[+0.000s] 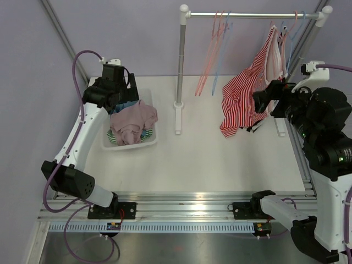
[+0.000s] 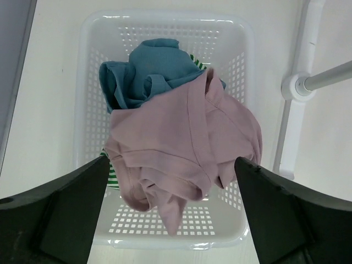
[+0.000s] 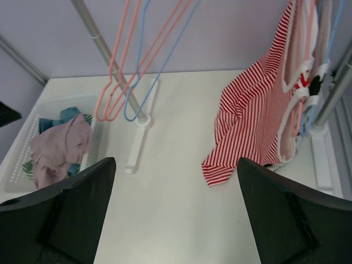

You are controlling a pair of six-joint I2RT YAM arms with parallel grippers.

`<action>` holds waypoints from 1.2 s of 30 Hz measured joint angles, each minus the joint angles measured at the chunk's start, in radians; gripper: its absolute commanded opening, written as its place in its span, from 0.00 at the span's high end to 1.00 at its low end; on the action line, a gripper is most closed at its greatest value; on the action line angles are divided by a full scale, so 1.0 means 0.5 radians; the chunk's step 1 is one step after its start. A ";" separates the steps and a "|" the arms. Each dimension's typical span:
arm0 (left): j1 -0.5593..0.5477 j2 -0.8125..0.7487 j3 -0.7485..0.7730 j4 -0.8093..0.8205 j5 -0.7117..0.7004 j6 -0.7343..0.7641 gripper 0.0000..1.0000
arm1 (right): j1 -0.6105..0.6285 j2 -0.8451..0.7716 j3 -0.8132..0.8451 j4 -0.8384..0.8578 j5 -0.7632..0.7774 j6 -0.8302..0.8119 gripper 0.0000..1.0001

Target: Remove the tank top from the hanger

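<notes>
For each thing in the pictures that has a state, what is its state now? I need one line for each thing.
Striped tank top: hanging at the right end of the rail, lower end reaching the table.
Empty hangers: hanging on the rail, bare.
Basket: holds clothes, pink garment on top.
Left fingers: open, over the basket, holding nothing.
Right fingers: open, holding nothing.

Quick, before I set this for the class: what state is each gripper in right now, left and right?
Left gripper: open, holding nothing, over the laundry basket.
Right gripper: open, holding nothing, facing the striped tank top.
</notes>
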 measured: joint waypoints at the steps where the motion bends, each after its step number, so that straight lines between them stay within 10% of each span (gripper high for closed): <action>1: 0.000 -0.002 0.000 -0.011 -0.005 -0.006 0.01 | 0.000 0.041 0.034 -0.032 0.060 0.010 0.01; 17: -0.098 -1.059 -0.643 0.152 0.628 -0.015 0.01 | -0.114 0.729 0.469 -0.192 0.632 -0.005 0.02; 36: -0.430 -1.936 -1.575 0.381 1.070 0.006 0.01 | -0.527 1.516 1.258 -0.237 0.352 -0.247 0.38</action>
